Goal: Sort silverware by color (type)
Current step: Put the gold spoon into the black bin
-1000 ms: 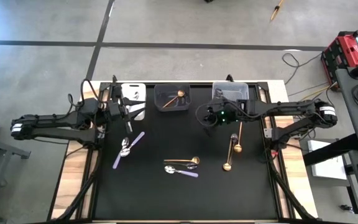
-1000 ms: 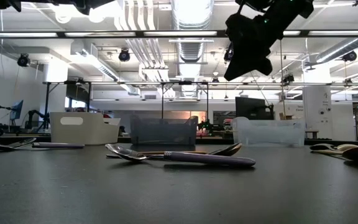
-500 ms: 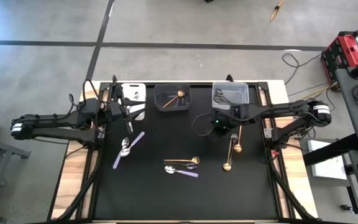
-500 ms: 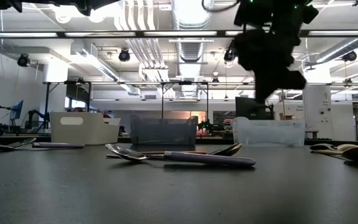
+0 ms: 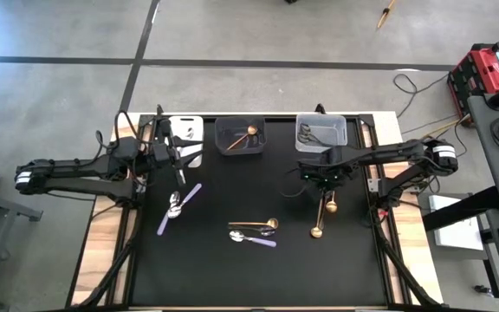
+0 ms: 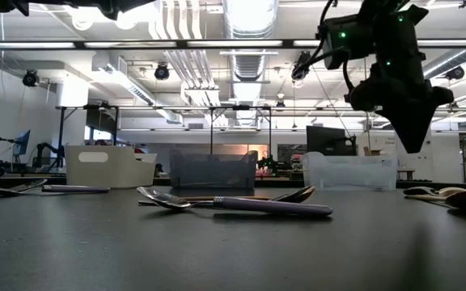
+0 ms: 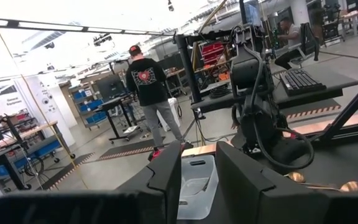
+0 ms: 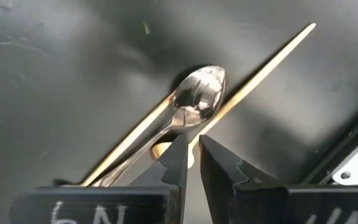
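Nearest the front edge of the black surface (image 5: 223, 269), a gold spoon (image 5: 254, 224) and a lilac-handled spoon (image 5: 252, 237) lie side by side, just touching or nearly so. To their left, two more lilac-handled pieces (image 5: 178, 204) lie crossed. To the right, two gold spoons (image 5: 323, 213) lie close together, bowls toward the front.

The right hand (image 5: 322, 176) hangs directly over the far ends of those gold spoons; its wrist camera shows the fingers (image 8: 179, 163) almost together, a narrow gap between them, nothing in it, with a silver spoon bowl (image 8: 199, 96) just beyond the tips.

The left hand (image 5: 177, 163) hovers beside the white bin (image 5: 186, 137), fingers slightly apart; whether anything sits between them is hard to say.

Along the far edge stand the white bin, the dark bin (image 5: 239, 136) holding a gold piece (image 5: 243, 138), and the clear bin (image 5: 321, 132) holding grey silverware (image 5: 312, 133).
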Controlling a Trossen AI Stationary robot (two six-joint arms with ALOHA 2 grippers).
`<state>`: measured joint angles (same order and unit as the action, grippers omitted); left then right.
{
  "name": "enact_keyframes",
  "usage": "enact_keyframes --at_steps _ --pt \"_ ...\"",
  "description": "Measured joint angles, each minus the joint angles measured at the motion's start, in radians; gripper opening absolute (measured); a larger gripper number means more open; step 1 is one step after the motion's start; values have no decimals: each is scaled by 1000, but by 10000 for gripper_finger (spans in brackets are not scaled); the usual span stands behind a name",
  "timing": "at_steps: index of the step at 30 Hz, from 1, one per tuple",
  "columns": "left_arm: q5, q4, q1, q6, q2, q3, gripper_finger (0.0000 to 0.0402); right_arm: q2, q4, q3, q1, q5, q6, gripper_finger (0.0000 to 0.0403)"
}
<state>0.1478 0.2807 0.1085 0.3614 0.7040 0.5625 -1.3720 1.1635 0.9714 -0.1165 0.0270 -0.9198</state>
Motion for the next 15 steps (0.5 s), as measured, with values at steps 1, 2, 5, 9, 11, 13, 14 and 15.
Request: enact_keyframes --at_steps 1,2,5,9,11,13,14,15 --pt "0 2 0 0 0 0 84 0 -1 -5 -1 -3 0 33" --pt "0 7 0 0 0 0 84 -1 -1 -12 -4 -3 0 33" --pt "0 14 0 0 1 0 84 -1 -1 -47 -26 -12 1 27" --pt "0 14 0 1 1 0 84 3 -1 -101 -73 -38 19 12" --pt "0 14 0 1 1 0 84 3 -13 -128 -101 -42 39 10" --pt "0 15 0 1 1 0 84 3 -45 -153 -130 -49 55 9" --pt "0 15 0 1 1 0 84 3 -68 -164 -143 -52 66 9" --pt "0 16 0 1 2 0 84 3 -94 -175 -156 -53 76 9"
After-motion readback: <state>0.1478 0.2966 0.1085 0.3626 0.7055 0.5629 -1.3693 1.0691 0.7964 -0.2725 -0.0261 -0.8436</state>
